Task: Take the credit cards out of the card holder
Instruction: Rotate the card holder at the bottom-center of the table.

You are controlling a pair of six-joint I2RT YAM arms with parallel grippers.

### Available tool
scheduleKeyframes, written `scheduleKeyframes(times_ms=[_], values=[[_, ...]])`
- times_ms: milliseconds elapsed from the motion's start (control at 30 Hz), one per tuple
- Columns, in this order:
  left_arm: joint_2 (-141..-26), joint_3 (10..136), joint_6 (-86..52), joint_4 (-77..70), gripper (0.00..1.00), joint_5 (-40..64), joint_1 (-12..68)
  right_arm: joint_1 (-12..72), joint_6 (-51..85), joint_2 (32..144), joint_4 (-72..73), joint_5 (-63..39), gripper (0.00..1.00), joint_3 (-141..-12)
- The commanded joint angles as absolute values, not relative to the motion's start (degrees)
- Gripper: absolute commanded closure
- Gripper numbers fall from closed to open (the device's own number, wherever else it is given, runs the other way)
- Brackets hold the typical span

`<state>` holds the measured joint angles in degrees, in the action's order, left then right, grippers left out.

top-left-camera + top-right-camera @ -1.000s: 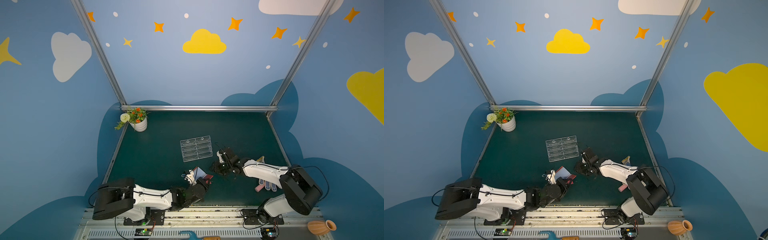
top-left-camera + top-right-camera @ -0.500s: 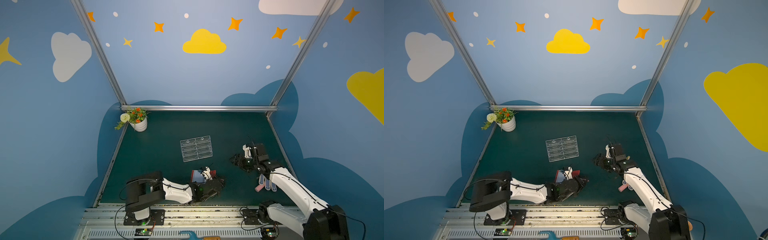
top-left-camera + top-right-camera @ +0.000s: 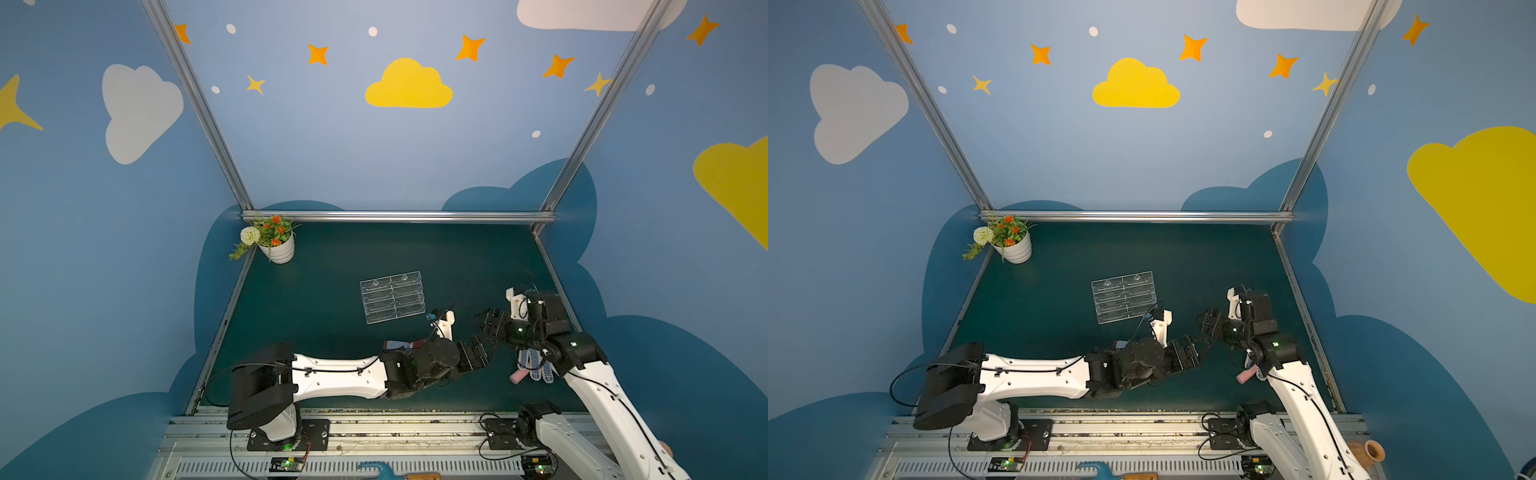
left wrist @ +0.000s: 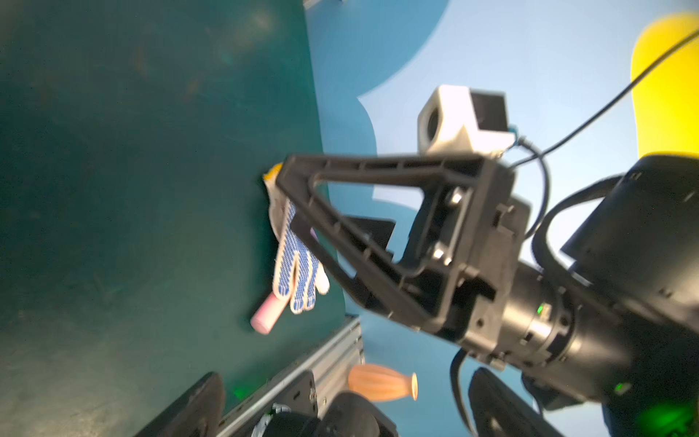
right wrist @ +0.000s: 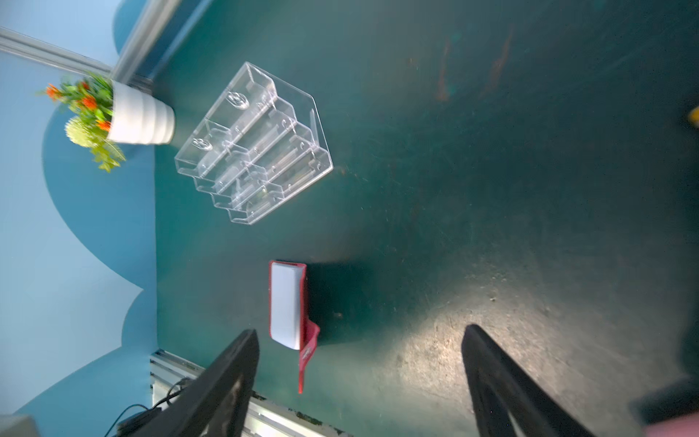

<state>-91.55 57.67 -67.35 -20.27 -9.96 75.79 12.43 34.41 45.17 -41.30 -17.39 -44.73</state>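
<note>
- The left claw (image 3: 478,356) is spread wide and grips nothing; in its own wrist view its fingers are blurred dark shapes at the frame edge.
- The right claw (image 5: 361,382) is also wide open, with only bare mat (image 5: 491,189) between its fingers.
- In both top views the two claws point tip to tip, near each other; I cannot tell if they touch.
- The card holder (image 5: 287,302) lies open on the mat, a pale sleeve page up, just ahead of one right-claw finger and apart from it.
- In a top view it shows as a red sliver (image 3: 399,345) behind the left claw, beside its wrist and mostly hidden by the arm.
- No cards can be made out in it.
- The clear stand (image 3: 392,297) sits beyond both claws, with the flower pot (image 3: 278,247) farther off in the corner.
- A dotted glove (image 4: 297,261) and a pink cylinder (image 4: 266,314) lie behind the right claw, under its arm.
</note>
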Motion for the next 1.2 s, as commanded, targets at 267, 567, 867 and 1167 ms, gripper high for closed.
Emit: scheduleKeyframes(times_ms=[267, 567, 867, 1167], values=[[-78.3, 52.96, -58.43, 0.19, 0.0, -9.25, 71.8, 9.2, 36.5, 39.31, -46.82, -24.19, 0.16, -50.13], [-58.39, 37.35, -56.72, 12.01, 0.01, -0.14, 53.71, 14.17, 41.41, 42.41, -36.25, -31.9, 0.17, -44.5], [-53.74, 31.59, -50.98, 13.02, 0.33, 30.16, 31.0, 38.05, 44.86, 57.08, -25.25, -21.86, 0.26, -44.8], [-55.94, 29.75, -49.1, 13.83, 0.33, 33.19, 25.84, 46.63, 46.38, 70.25, -17.19, -20.65, 0.32, -46.66]])
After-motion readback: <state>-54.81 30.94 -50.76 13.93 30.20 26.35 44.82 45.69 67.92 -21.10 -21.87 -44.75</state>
